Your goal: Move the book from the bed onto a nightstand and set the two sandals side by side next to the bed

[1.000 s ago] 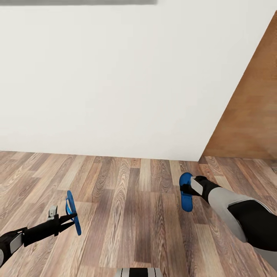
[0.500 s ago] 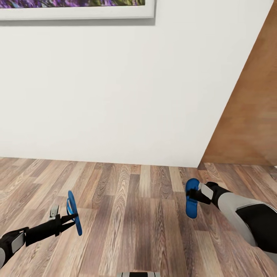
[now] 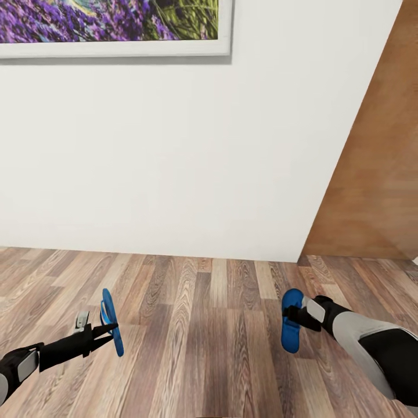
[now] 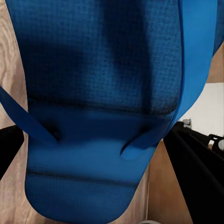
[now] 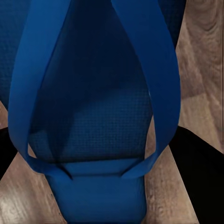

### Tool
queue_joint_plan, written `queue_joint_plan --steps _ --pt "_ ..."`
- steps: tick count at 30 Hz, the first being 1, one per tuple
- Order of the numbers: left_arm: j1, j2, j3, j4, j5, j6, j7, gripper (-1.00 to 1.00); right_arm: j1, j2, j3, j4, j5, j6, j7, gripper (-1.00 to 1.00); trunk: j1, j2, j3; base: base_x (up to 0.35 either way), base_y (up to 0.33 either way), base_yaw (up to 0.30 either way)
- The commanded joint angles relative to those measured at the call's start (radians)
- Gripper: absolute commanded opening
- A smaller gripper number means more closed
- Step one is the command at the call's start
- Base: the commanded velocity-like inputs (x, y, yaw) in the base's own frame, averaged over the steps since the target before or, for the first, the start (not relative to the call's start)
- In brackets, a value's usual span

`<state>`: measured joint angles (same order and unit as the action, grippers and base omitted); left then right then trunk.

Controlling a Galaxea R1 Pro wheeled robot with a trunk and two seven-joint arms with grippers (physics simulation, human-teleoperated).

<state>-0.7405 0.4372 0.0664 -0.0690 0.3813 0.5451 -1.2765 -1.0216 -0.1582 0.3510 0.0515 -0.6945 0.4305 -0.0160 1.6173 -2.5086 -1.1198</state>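
The robot faces a white wall (image 3: 174, 157) across a wood-plank floor (image 3: 203, 325), with a brown door (image 3: 377, 174) at the right and the lower edge of a framed picture of purple flowers (image 3: 110, 26) at the top of the head view. Each arm holds one blue sandal up off the floor. The left gripper (image 3: 107, 332) has its jaws closed on the left sandal (image 3: 111, 322), which stands on edge, its sole nearly upright and seen almost edge-on from the head. In the left wrist view the same sandal (image 4: 102, 107) lies right before the camera, its sole and straps plain, with dark fingers (image 4: 196, 172) at either side. The right gripper (image 3: 293, 316) has its jaws clamped on the right sandal (image 3: 290, 328), held upright too, with the oval sole facing left. In the right wrist view that sandal (image 5: 93, 121) shows its two straps set apart near the jaws, with the plank floor behind it. The two sandals are well apart, one at each side of the robot, both near the wall.
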Motion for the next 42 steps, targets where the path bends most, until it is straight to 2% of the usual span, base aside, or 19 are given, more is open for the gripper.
queue_joint_plan --steps 1,5,14,42 --pt "0.000 0.000 0.006 0.000 -0.006 0.010 -0.003 -1.00 0.003 0.000 0.006 0.001 -0.012 -0.004 -0.002 -1.00 -0.001 0.000 0.003 0.000 0.000 0.000" --pt "0.000 0.000 0.006 0.000 -0.006 0.010 -0.002 -1.00 0.030 0.002 0.008 0.001 -0.016 -0.047 -0.002 -1.00 -0.002 0.001 0.019 0.000 0.000 0.000" --pt "0.000 0.000 0.006 0.000 -0.006 0.010 -0.001 -1.00 0.038 0.003 0.006 0.001 -0.020 -0.062 -0.002 -1.00 -0.006 0.003 0.053 0.000 0.000 0.000" --pt "0.000 -0.009 0.007 0.003 -0.006 0.010 0.014 -1.00 0.054 0.001 0.006 0.001 -0.015 -0.065 -0.008 -1.00 -0.006 0.003 0.053 0.000 0.000 0.000"
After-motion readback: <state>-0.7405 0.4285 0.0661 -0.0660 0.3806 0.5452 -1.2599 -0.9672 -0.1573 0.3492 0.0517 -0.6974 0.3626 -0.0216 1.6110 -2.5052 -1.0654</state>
